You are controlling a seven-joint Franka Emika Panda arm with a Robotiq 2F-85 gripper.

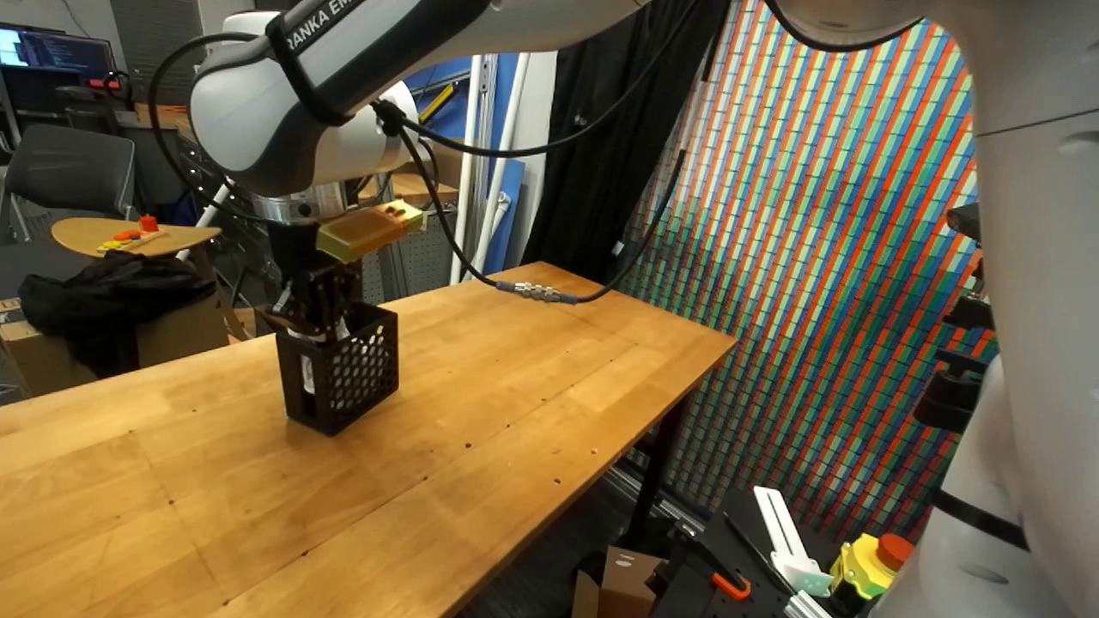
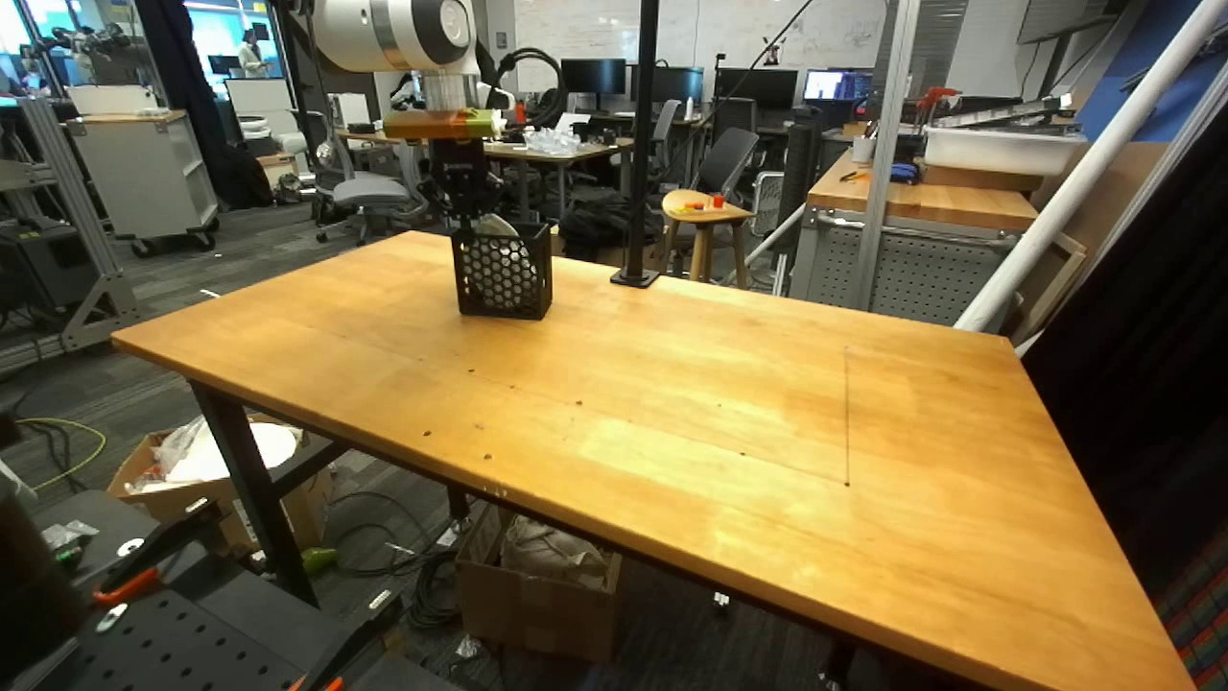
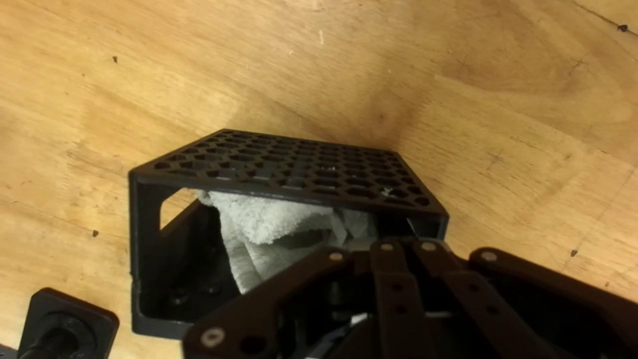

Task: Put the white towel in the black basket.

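White towel (image 3: 264, 234) sits mostly inside the black basket (image 3: 294, 169), mid-frame in the wrist view, so release is likely in hand: the gripper (image 3: 406, 245), lower right, is closed, whether pinching anything I cannot tell, and should next spread, then rise.

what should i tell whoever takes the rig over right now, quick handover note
Gripper: shut, down at the opening of the black basket; whether it pinches the white towel is hidden.
Towel: bunched inside the basket, some of it up near the rim.
Basket: upright on the table.
Done: towel in the basket.
Left: probably open the gripper, then lift clear, watching that the towel doesn't come along.
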